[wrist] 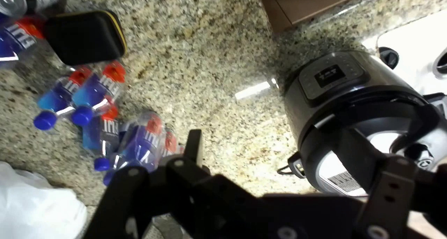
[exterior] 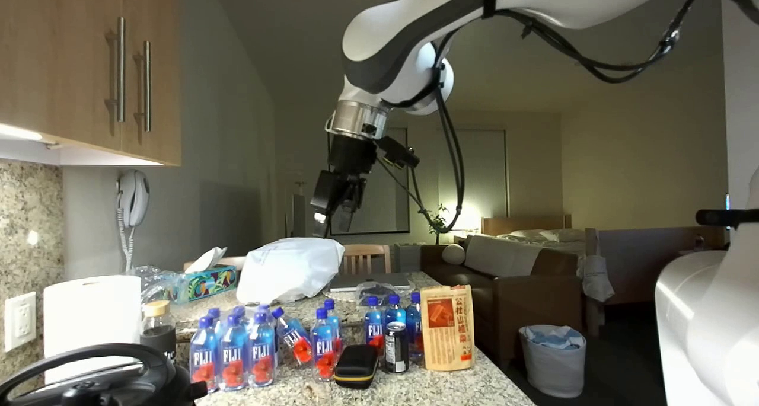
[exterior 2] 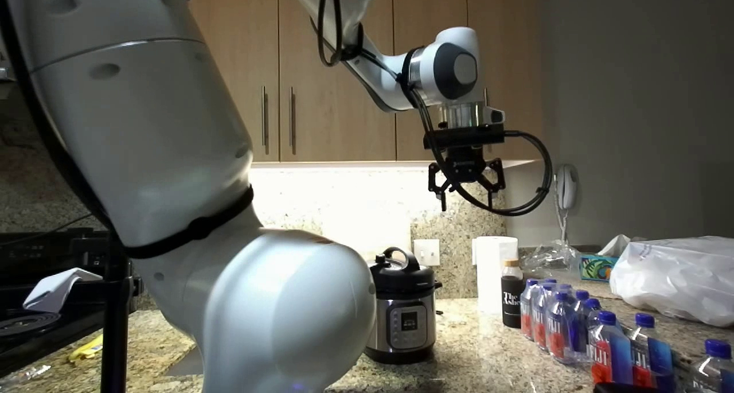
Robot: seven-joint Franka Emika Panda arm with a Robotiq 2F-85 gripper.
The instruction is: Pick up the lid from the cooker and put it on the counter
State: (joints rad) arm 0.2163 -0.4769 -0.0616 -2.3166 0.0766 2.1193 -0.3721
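Gripper (exterior 2: 467, 202) hangs wide and empty, up and aside from the cooker (exterior 2: 404, 330); lid (exterior 2: 403, 279) unlifted, so likely the reach; next should come centring over its handle (exterior 2: 409, 256)

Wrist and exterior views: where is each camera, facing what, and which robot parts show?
In an exterior view: near the lid, facing the bottles; arm, gripper show.
In an exterior view: near the arm, facing cooker, cabinets; arm, gripper show.
Wrist view: above the counter, facing down; gripper fingers show.
Both exterior views share lid and bottles.
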